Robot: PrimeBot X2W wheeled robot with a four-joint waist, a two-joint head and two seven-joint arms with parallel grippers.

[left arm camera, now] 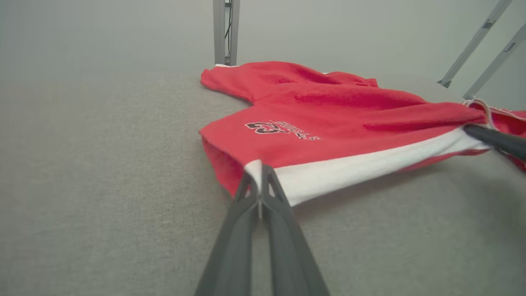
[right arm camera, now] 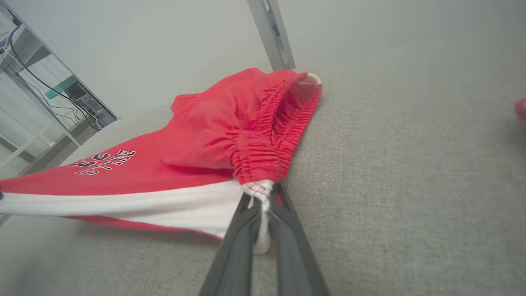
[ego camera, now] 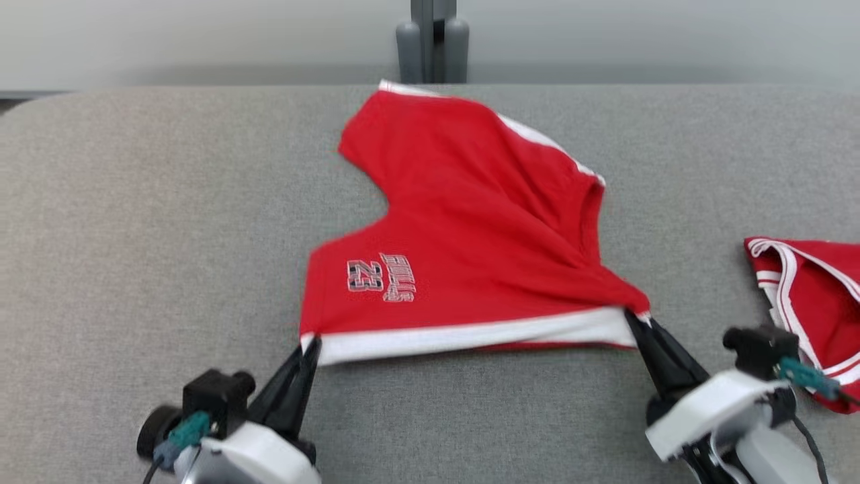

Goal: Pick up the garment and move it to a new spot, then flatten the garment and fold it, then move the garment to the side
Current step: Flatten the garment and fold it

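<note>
Red shorts [ego camera: 470, 222] with a white side stripe and a "23" print lie spread on the grey table, stretched along the near edge between both grippers. My left gripper [ego camera: 310, 344] is shut on the shorts' near left corner, seen close up as the left gripper [left arm camera: 258, 172] pinching the white stripe [left arm camera: 370, 164]. At the near right corner my right gripper [ego camera: 635, 317] is shut on the cloth; the right wrist view has the right gripper [right arm camera: 265, 193] clamping the white end beside the gathered waistband [right arm camera: 263, 135]. The far leg reaches toward the table's back edge.
A second red garment with white trim [ego camera: 813, 296] lies at the right edge of the grey table [ego camera: 134, 222], just beyond my right wrist. A grey post [ego camera: 432, 40] stands behind the table's far edge. Shelving with cables [right arm camera: 45, 94] stands off the table.
</note>
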